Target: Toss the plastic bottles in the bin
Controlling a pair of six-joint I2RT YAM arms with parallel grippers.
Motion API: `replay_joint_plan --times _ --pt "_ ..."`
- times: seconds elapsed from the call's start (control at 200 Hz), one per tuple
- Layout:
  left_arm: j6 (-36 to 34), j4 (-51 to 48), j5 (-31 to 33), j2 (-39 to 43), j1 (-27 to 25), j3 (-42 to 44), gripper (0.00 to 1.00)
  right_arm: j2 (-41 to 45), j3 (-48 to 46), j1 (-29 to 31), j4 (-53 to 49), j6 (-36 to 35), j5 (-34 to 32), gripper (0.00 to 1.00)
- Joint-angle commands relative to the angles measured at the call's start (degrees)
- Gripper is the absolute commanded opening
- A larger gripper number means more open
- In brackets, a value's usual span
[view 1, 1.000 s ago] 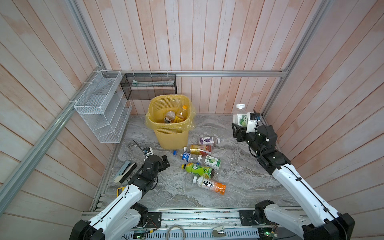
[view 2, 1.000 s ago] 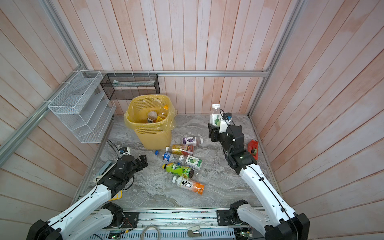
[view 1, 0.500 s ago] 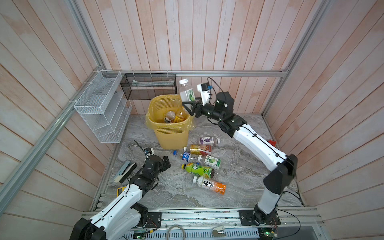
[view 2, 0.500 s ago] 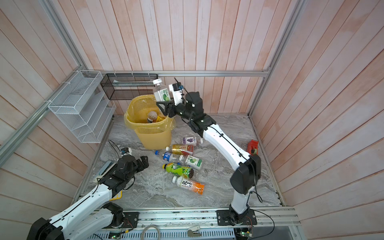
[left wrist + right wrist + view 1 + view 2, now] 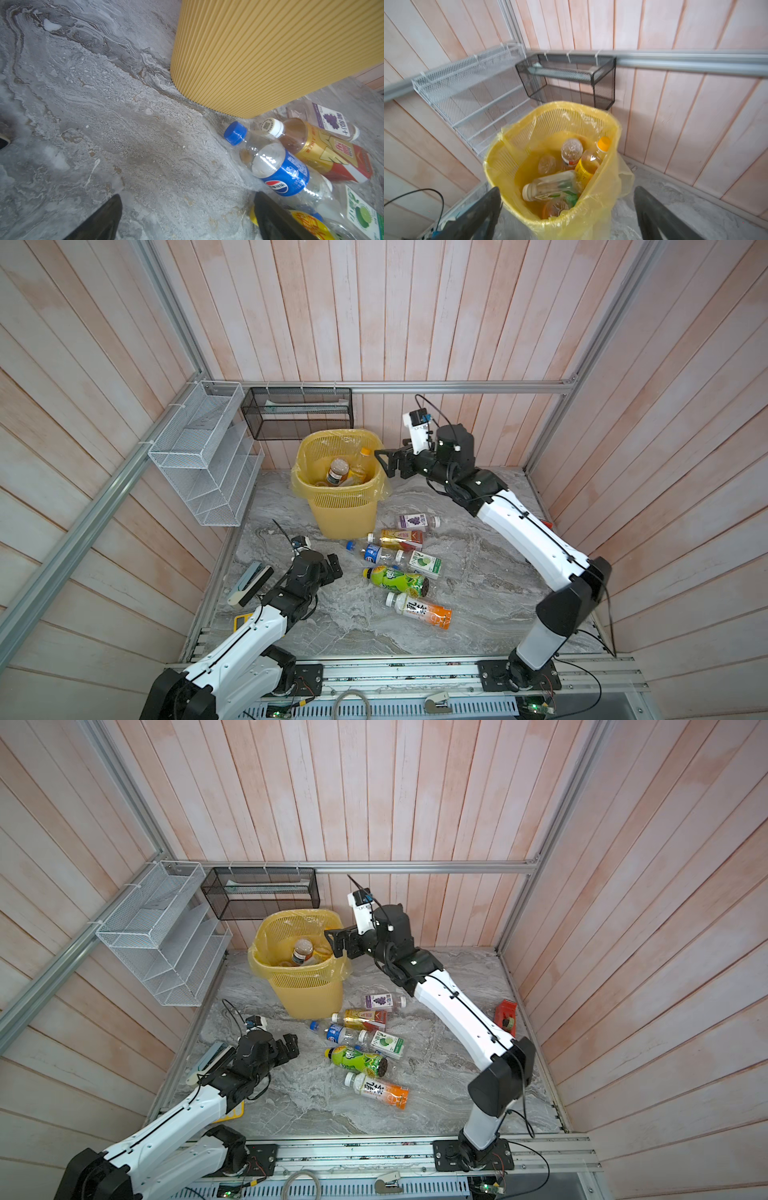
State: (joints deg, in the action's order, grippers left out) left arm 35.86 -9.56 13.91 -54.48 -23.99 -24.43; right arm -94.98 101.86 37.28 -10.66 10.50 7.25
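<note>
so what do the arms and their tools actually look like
Both match: white shell links on the right arm and left arm, black joints, and thin black cables clipped along them. Each ends in a black two-fingered tool, the right tool and left tool, beside a small white camera mount.
</note>
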Motion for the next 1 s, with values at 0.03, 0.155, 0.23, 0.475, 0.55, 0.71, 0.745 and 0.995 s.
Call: replay_joint_plan --times 0.03,0.155,0.23,0.475,0.55,0.71,0.745,0.995 --pt "-2.4 -0.1 -0.2 1.9 -0.4 -1.5 1.00 7.6 -11.0 -3.7 4.7 -0.4 -4.6 1.00" --pt "-3.3 0.5 0.5 2.3 -2.0 -1.4 1.00 14.5 -24.4 -6.5 6.4 0.3 -6.2 1.00" --pt "-3.4 0.6 1.2 2.0 -3.2 -1.6 1.00 18.3 -32.6 -6.9 7.1 -0.8 -6.6 1.00" --pt "-3.3 1.4 3.1 0.8 -6.9 -2.4 1.00 27.3 -51.6 -7.7 5.6 0.7 -10.1 0.99" --pt "-3.3 1.6 3.5 0.0 -7.5 -2.6 1.00 28.1 -56.1 -8.6 6.7 1.3 -10.2 0.99" --pt "-3.4 2.1 3.1 -1.7 -7.9 -3.3 1.00 23.9 -59.2 -12.4 7.7 3.9 -9.5 0.99" --pt "-3.4 2.1 3.1 -1.9 -8.1 -3.3 1.00 22.4 -58.8 -13.0 7.9 4.4 -8.6 0.99" --pt "-3.1 2.3 3.0 -2.5 -8.3 -3.1 1.00 12.5 -54.1 -15.5 9.9 9.5 -3.2 0.99"
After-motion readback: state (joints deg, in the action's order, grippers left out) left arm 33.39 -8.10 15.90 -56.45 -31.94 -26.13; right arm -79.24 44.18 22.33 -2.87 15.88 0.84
